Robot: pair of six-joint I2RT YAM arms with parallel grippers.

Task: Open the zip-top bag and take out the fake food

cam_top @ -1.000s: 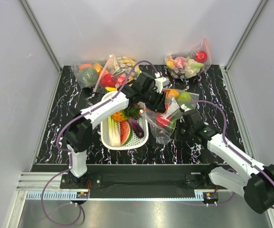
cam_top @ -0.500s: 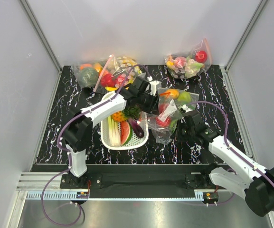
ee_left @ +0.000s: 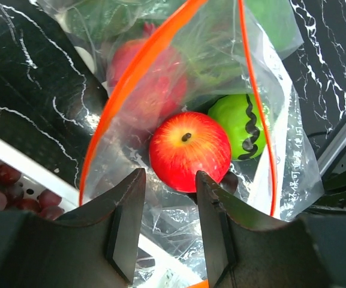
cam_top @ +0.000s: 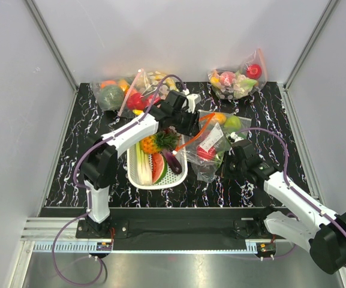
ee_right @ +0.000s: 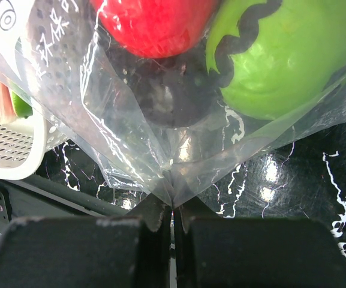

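- Two grippers attend the clear, crinkly zip-top bag [cam_top: 208, 144] with its orange-red zip strip. It lies on the black marbled table [cam_top: 71, 150], just right of the white perforated basket [cam_top: 178, 177]. The left gripper [cam_top: 190, 123] is at the bag's mouth and the right gripper [cam_top: 225, 161] at its near corner.
- Left wrist: jaws spread, nothing between them, above the open mouth. Inside, the red round fruit [ee_left: 189, 151] touches the green round fruit [ee_left: 241, 133]. Recommended: descend straight, straddle the red fruit and avoid trapping film.
- Right wrist: jaws pressed together on a fold of bag film. Recommended: hold that pinch firm, so the bag does not lift with the fruit.
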